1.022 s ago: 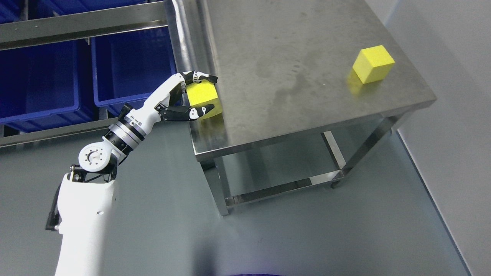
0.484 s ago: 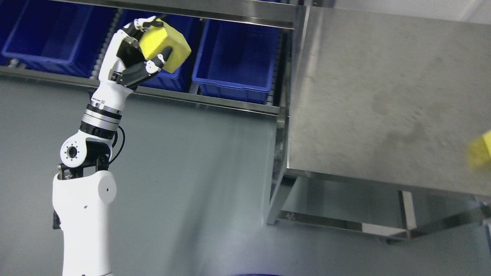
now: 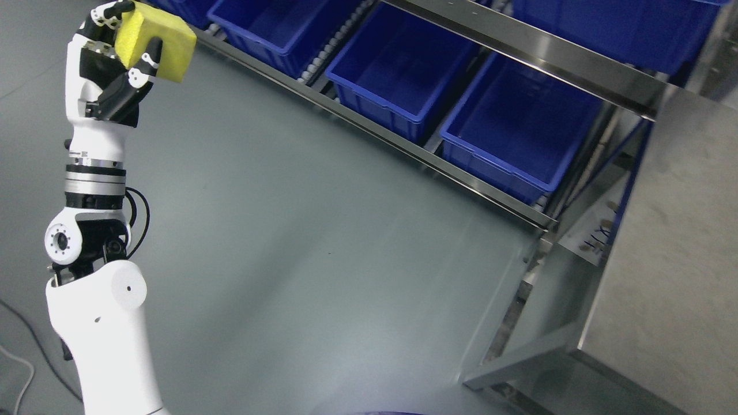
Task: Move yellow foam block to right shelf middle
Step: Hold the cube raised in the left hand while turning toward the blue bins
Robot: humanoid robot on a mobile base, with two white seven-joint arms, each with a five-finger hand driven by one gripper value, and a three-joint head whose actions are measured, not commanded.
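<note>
Even overhead light, soft glare on the floor (image 3: 323, 276), slight blur

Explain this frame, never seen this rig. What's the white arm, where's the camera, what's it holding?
This is a single view from a camera on a humanoid robot's head, looking down at the floor. The white jointed limb rising at the left is the robot's own left arm, ending in the left hand. Its fingers are closed around a yellow foam block, held up in the air near the top left corner. Along the top runs a metal shelf rack holding open blue bins. At the lower right is the corner of a steel table; the part shown is bare. The right arm is out of view.
</note>
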